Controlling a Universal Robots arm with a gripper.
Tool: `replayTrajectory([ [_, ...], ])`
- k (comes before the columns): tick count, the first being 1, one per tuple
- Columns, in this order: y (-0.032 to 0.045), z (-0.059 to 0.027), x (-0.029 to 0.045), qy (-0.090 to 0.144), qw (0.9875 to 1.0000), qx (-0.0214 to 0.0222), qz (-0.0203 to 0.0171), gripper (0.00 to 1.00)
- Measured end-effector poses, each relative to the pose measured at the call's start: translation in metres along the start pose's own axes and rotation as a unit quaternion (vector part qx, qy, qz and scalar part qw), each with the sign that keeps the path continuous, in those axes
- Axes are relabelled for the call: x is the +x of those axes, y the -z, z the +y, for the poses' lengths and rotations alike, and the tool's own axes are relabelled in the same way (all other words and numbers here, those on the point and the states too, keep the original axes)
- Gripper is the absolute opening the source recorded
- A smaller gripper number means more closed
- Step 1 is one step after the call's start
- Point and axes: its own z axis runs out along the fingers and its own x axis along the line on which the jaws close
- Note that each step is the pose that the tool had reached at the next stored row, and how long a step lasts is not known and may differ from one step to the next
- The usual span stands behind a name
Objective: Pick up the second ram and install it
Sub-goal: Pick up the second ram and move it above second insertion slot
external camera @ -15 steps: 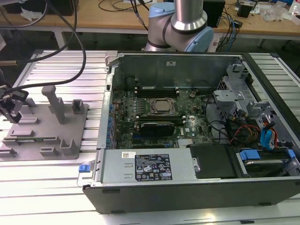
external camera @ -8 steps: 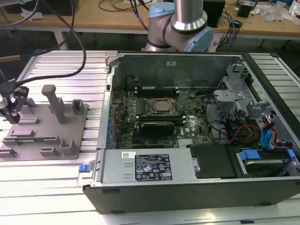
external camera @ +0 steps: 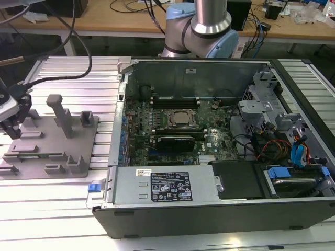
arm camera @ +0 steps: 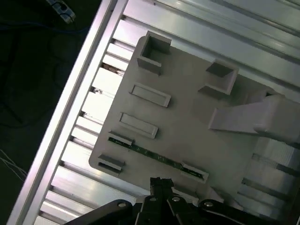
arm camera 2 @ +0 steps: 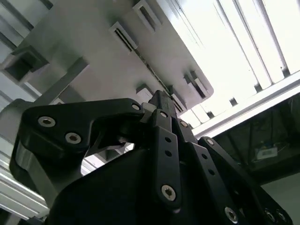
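Second ram (arm camera: 154, 156): 1 thin, narrow green board stick, small dark chips along its length. It appeared to stand on its long edge, level, on the gray fixture plate (arm camera: 187, 108). Each of its 2 ends sat in a small gray bracket. Nothing gripped it. In the exterior view it (external camera: 36, 155) lay along the plate's near side, at the exterior view's left.

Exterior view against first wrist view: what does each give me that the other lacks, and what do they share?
Exterior view's own: the open grey computer case with its green motherboard, and the arm's silver-and-blue base. First wrist view's own: the dark space beyond the aluminium table's edge. Shared: the grey fixture plate, the thin green ram stick lying between two brackets on it, and the black tool hovering over the plate near that stick.
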Motion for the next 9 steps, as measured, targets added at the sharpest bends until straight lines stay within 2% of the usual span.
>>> replayTrajectory([
  [3,-0.0003,0.0000,0.0000,0.033,0.9994,0.0006,0.0011,0.08],
  [4,-0.0005,0.0000,0.0000,0.051,0.9987,0.0008,0.0017,0.08],
  [6,-0.0009,0.0000,0.0000,0.082,0.9966,0.0011,0.0026,0.08],
  [8,-0.0016,0.0000,0.0000,0.101,0.9949,0.0012,0.0031,0.08],
  [9,-0.0021,-0.0001,0.0000,0.117,0.9932,0.0013,0.0036,0.08],
])
